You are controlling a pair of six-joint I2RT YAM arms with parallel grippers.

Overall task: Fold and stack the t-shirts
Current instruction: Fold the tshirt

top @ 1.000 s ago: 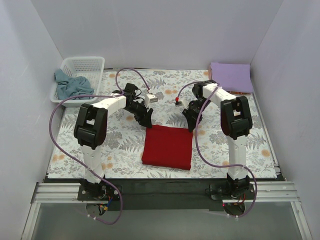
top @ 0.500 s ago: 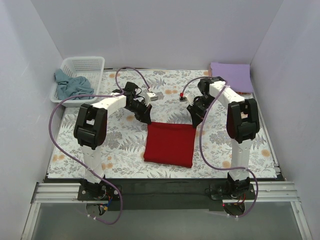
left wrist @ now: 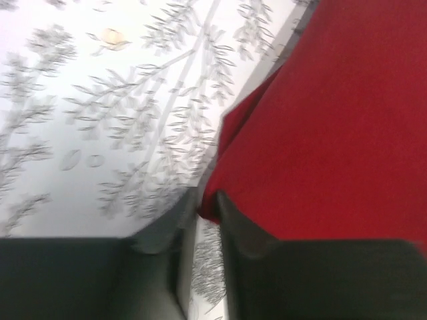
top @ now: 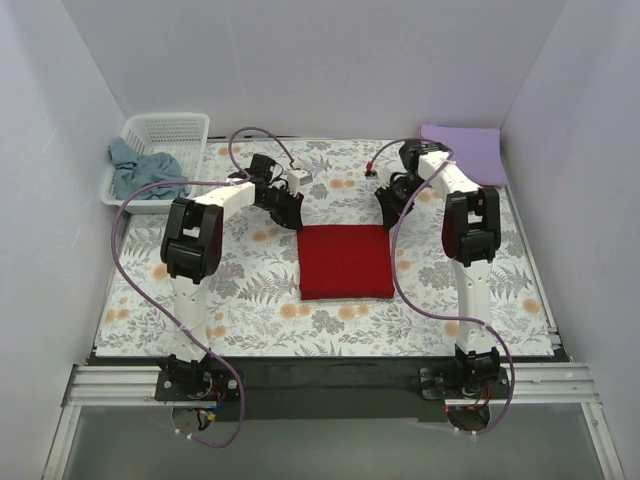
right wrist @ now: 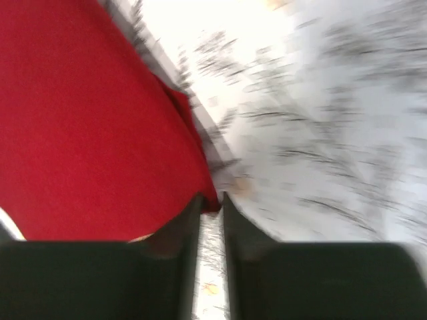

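Note:
The deep red t-shirt (top: 345, 262) lies folded into a rectangle mid-table. My left gripper (top: 293, 215) is shut on its far left corner; in the left wrist view the red cloth (left wrist: 333, 120) is pinched between the jaws of that gripper (left wrist: 208, 210). My right gripper (top: 387, 213) is shut on its far right corner, the red cloth (right wrist: 87, 120) nipped at the jaw tips of that gripper (right wrist: 211, 203). The pale lavender t-shirt (top: 463, 152) lies folded at the far right. The dusty blue-grey t-shirt (top: 140, 170) lies crumpled in the basket.
The white lattice basket (top: 165, 130) stands at the far left corner. The floral table cloth (top: 250, 290) covers the table. White walls close in the left, back and right. Purple cables loop over both arms.
Both grippers have moved away from the bases, dragging the red shirt farther up the table. Its far edge is now straighter and the shirt lies squarer.

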